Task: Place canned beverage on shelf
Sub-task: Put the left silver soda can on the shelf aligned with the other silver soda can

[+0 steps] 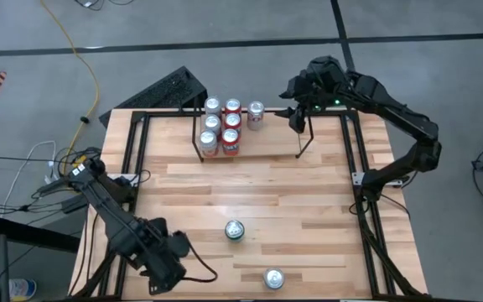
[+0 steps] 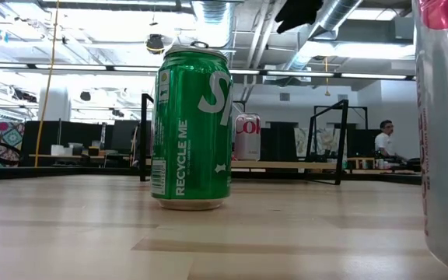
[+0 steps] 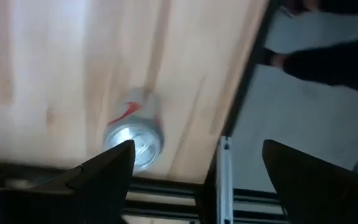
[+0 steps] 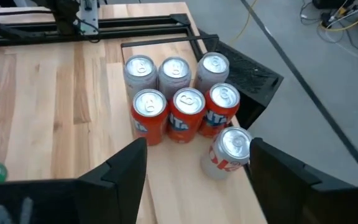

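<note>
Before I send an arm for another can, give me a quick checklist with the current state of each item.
1. Right gripper open and clear of the just-placed silver-and-red can: ok, fingers stand apart above it.
2. That can upright on the shelf: ok.
3. Six cans packed beside it, all standing: ok.
4. Green can upright mid-table, free to grasp: ok.
5. Silver can near the front edge upright: ok.
6. Left gripper open, empty, close to the silver can: ok.
</note>
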{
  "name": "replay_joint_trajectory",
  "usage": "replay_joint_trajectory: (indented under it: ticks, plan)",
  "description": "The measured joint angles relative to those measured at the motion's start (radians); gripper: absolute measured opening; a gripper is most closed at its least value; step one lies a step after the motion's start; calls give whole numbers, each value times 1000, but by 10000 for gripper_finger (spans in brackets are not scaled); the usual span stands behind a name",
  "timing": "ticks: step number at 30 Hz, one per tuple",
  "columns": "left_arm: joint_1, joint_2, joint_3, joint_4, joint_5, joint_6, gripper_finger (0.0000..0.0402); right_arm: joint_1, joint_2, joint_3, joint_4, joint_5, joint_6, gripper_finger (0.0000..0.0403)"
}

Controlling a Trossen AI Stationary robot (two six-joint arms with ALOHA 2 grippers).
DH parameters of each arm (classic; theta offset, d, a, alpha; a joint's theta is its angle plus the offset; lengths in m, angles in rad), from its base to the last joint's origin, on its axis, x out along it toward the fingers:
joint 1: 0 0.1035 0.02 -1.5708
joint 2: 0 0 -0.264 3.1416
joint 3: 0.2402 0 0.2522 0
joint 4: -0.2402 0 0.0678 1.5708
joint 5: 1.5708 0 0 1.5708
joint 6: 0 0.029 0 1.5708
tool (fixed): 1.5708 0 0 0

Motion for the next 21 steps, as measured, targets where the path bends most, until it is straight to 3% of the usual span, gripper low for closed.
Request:
replay_joint_trajectory:
  ticks: [6, 9, 14, 17, 21]
  plan:
    - [-57, -19, -5, -84, -181, -84, 339, 18, 5, 0, 15, 0, 56, 260]
    - [-81, -74, -89, -53, -177, -149, 341, 36, 6, 0, 35, 1, 77, 260]
    - [-126, -234, -355, 240, -183, -271, 342, 54, 4, 0, 61, 0, 111, 260]
    - [-150, -305, -483, 395, -183, -229, 342, 59, 4, 0, 76, 1, 140, 260]
    - [-171, -331, -527, 391, -195, -67, 342, 66, 4, 0, 82, 1, 177, 260]
